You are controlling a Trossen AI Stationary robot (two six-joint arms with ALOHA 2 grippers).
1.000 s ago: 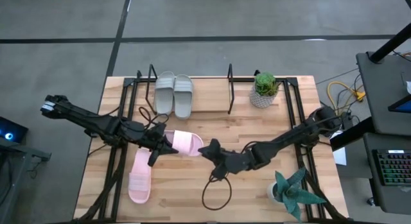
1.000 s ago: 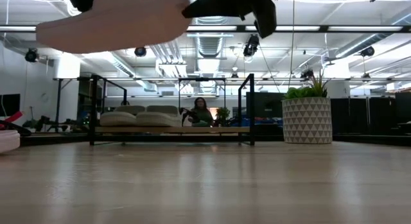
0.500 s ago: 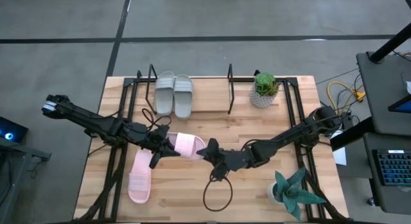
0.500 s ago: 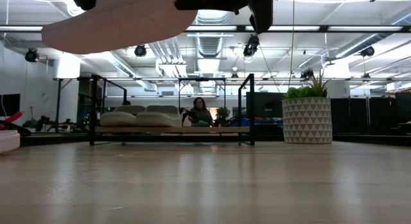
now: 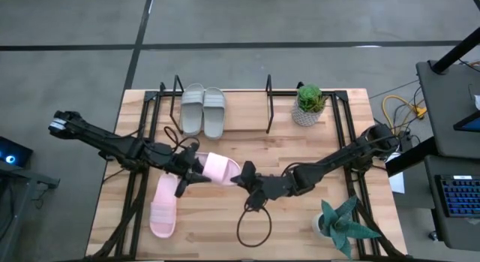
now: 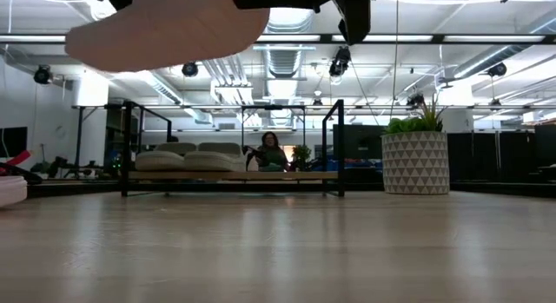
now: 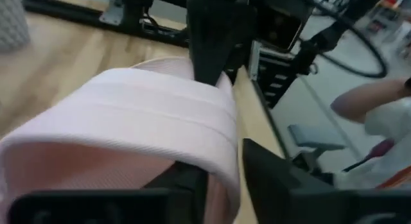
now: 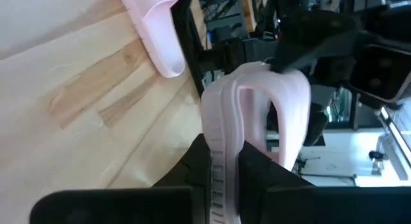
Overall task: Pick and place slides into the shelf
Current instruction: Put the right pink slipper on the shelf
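A pale pink slide (image 5: 218,168) hangs above the table's middle between my two grippers; the low view shows this slide (image 6: 165,29) well clear of the wood. My right gripper (image 5: 244,177) is shut on its right-hand end. My left gripper (image 5: 192,173) is at its left-hand end, by the strap (image 7: 154,115), slightly open. A second pink slide (image 5: 163,208) lies flat on the table near the left front. Two grey slides (image 5: 202,109) sit side by side in the black wire shelf (image 5: 268,104) at the far edge. My right gripper pinches the sole's end (image 8: 222,153) between its two fingers, one on the treaded underside, one on the footbed. It comes level from the table's right, along the slide. The slide is lifted clear. My left gripper has one finger (image 7: 186,185) under the strap; the other (image 7: 276,179) stands outside with a small gap. I cannot tell whether it touches.
A potted plant (image 5: 308,104) stands at the shelf's right end, another plant (image 5: 341,224) at the near right corner. A black cable loop (image 5: 253,226) hangs from my right arm, clear of the table. A person (image 6: 272,151) sits far behind the table.
My right gripper has shut on the slide's right-hand end. The lifted slide has shifted slightly toward the table's right edge and stays clear of the table.
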